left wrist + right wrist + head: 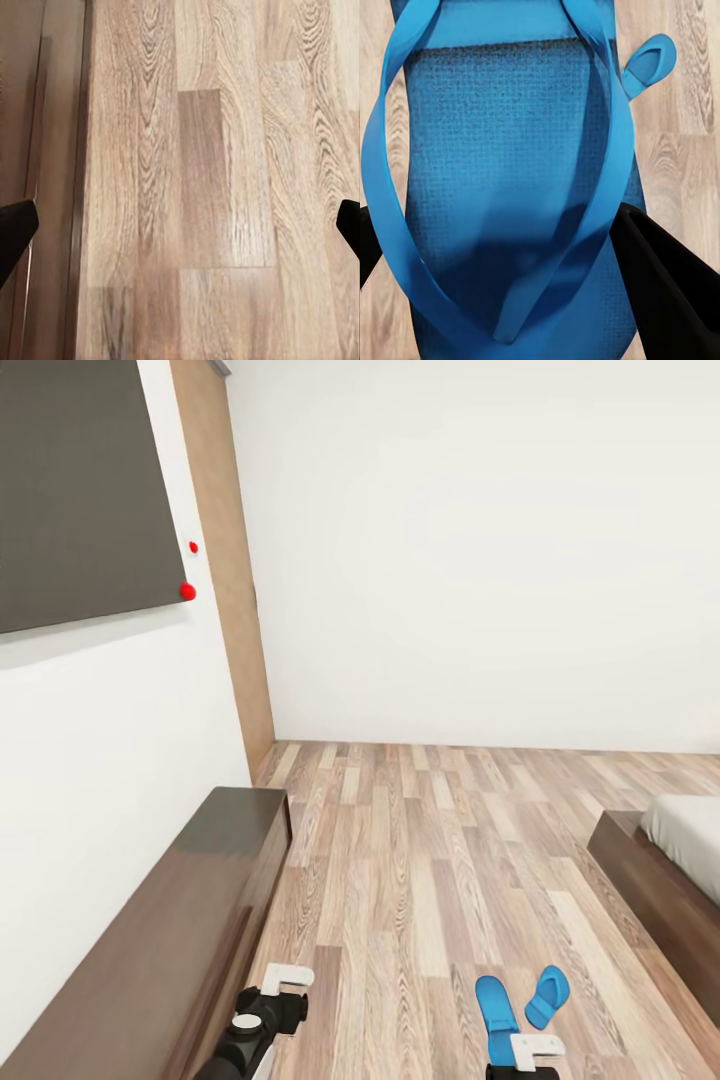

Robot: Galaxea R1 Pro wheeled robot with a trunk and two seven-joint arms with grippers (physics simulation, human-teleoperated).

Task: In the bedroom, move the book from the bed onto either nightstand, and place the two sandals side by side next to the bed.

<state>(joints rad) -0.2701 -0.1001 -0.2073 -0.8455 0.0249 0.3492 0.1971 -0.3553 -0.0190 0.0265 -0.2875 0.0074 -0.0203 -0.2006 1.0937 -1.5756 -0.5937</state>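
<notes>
One bright blue sandal lies on the wood floor near the foot of the bed (655,880), and another is held up in my right gripper. The held sandal (495,1005) is straight, and the other sandal (548,996) lies angled below it, towards the bed. My right gripper (525,1052) holds the straight sandal (510,150). It is closed on the sandal, with the dark fingers (667,285) standing on either side of the sole and straps. The other sandal (649,64) shows past it. My left gripper (272,1010) is open over bare floor (184,225). The book and the nightstand are out of view.
A long low dark-wood bench (170,940) runs along the left wall, close to my left arm. Above it hangs a dark panel (80,490) with red dots. The bed's pale mattress corner (690,835) is at the right edge. Plank floor stretches to the far white wall.
</notes>
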